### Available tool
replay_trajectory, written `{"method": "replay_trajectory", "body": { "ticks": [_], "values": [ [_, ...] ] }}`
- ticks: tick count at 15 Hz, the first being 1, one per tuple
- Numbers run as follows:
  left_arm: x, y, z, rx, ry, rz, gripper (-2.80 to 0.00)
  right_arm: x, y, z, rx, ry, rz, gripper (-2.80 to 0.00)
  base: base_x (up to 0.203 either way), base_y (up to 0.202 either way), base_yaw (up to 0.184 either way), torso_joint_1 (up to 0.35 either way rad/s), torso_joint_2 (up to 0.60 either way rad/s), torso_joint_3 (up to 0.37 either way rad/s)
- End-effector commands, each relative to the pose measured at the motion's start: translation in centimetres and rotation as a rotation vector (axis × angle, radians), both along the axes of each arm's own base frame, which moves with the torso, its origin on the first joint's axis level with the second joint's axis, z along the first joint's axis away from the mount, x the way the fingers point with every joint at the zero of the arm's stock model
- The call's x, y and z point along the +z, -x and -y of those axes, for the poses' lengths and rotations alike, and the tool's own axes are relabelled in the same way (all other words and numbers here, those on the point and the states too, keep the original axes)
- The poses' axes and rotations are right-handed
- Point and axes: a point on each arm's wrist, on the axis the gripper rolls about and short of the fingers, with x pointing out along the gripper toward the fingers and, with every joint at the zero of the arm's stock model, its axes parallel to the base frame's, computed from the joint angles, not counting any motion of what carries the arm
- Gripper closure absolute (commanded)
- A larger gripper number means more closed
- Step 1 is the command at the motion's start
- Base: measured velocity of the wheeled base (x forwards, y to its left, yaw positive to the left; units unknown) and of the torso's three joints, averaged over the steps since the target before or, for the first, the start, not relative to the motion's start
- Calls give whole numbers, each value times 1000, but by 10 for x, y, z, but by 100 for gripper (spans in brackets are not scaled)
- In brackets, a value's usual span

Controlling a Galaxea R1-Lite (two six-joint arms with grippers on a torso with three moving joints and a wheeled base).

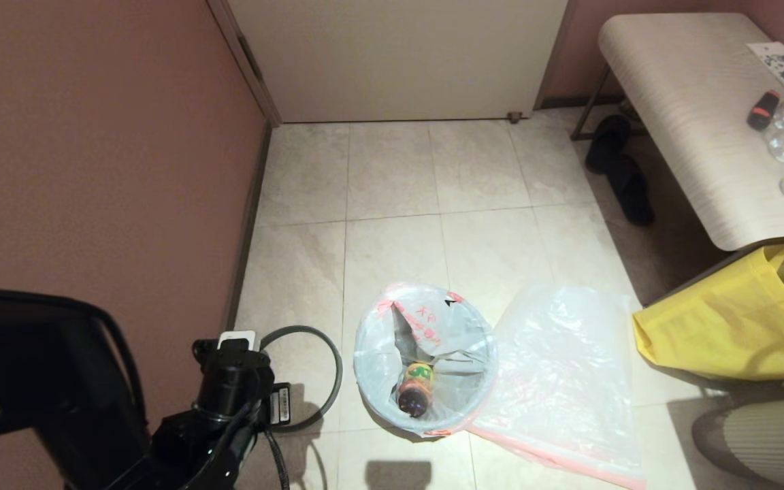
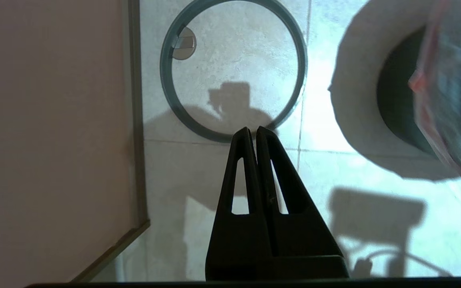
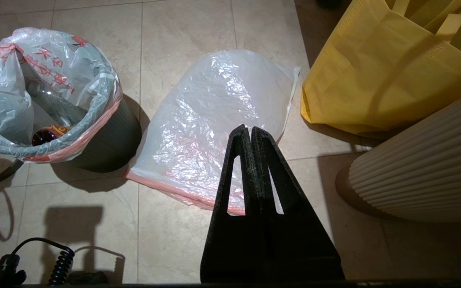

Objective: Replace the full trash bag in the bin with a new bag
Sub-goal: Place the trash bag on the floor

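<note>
Starting bag removal: left end effector clenched, empty, above grey ring on floor; full trash bag in bin beside it; new bag flat below clenched right end effector; next, open fingers, pinch bag rim

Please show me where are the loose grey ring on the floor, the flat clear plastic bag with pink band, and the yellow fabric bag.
Loose grey ring (image 2: pixel 305 60), left wrist view, its rim.
Flat clear plastic bag with pink band (image 3: pixel 218 108), right wrist view, its crinkled middle.
Yellow fabric bag (image 3: pixel 378 76), right wrist view, its side panel.
</note>
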Motion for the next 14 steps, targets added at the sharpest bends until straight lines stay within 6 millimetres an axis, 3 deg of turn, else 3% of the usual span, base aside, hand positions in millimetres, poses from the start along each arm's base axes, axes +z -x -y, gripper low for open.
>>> {"method": "replay_trajectory", "body": {
  "ticks": [1, 4, 8, 9, 12, 14],
  "values": [
    [-38, -42, 1, 40, -1, -48, 0, 0, 0, 0, 0, 0, 0, 0, 0, 0, 0, 0, 0, 0],
    [-49, -77, 5, -29, 79, -67, 0, 0, 0, 0, 0, -1, 0, 0, 0, 0, 0, 0, 0, 0],
    [-38, -103, -1, -131, 207, -68, 0, 0, 0, 0, 0, 0, -1, 0, 0, 0, 0, 0, 0, 0],
    [-35, -109, 0, -139, 256, -61, -280, 0, 0, 0, 0, 0, -2, 0, 0, 0, 0, 0, 0, 0],
    [-19, -121, 5, -175, 332, -50, -280, 0, 0, 0, 0, 0, 0, 0, 0, 0, 0, 0, 0, 0],
    [-21, -128, 10, -207, 355, -64, -280, 0, 0, 0, 0, 0, -2, 0, 0, 0, 0, 0, 0, 0]
  ]
}}
